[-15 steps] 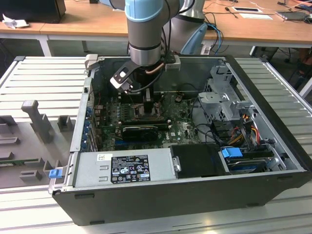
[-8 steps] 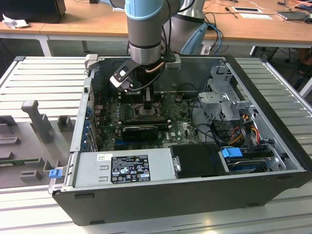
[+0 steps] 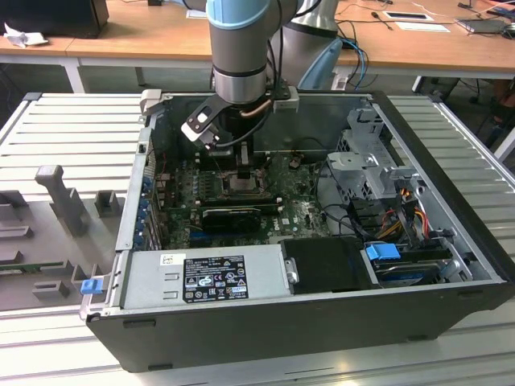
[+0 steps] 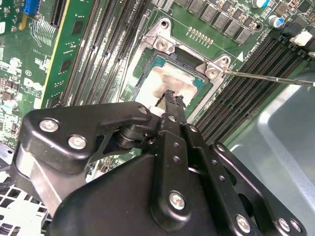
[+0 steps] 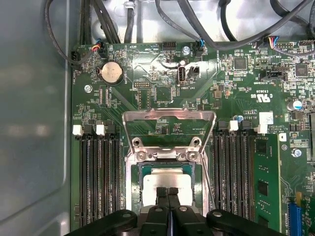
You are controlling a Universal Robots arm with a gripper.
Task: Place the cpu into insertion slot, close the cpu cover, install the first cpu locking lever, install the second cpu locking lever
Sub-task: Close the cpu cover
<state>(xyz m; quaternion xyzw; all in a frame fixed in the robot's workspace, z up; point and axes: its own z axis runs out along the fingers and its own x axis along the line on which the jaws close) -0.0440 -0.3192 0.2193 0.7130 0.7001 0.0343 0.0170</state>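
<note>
My arm (image 3: 241, 48) is a fat round tube, light blue on top with a grey band and a silver ring. A black cable (image 3: 233, 142) loops by its wrist. My gripper (image 5: 168, 192) is black, with flat bars and shiny silver screws (image 4: 177, 199).

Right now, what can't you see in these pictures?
- First wrist view: cpu's near part, behind the gripper.
- Second wrist view: lever's far end, cut off by the picture's edge.
- Exterior view: slot's middle, behind the gripper.
- Both wrist views: whether gripper touches cpu.
</note>
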